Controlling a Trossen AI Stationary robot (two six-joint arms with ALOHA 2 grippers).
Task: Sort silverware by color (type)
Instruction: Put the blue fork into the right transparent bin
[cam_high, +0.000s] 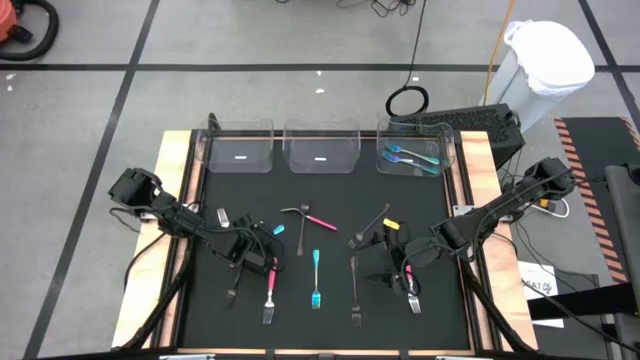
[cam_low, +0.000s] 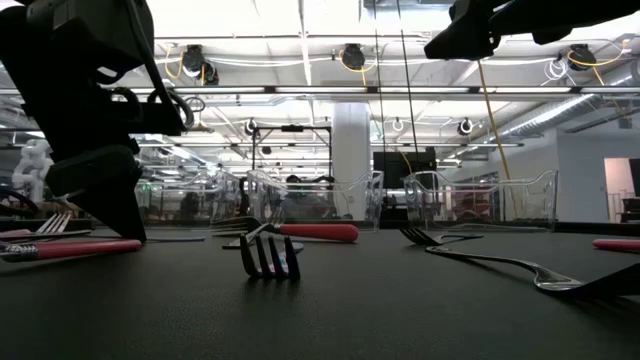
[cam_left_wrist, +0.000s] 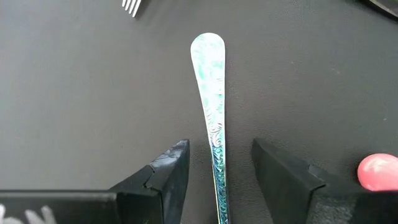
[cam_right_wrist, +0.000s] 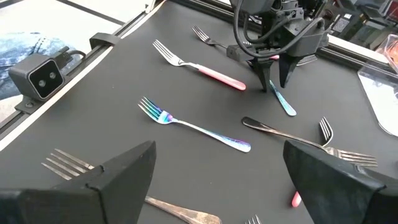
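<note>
No legible text, label, brand, number or sign anywhere except a partly readable white paper sign at the right of the table

My overhead camera looks straight down on the whole tabletop (cam_high: 330, 200). My low one sits at mat level, facing the clear bins (cam_low: 480, 200). My left wrist camera hangs close over a teal handle (cam_left_wrist: 211, 106); my right wrist camera sees it too.
</note>
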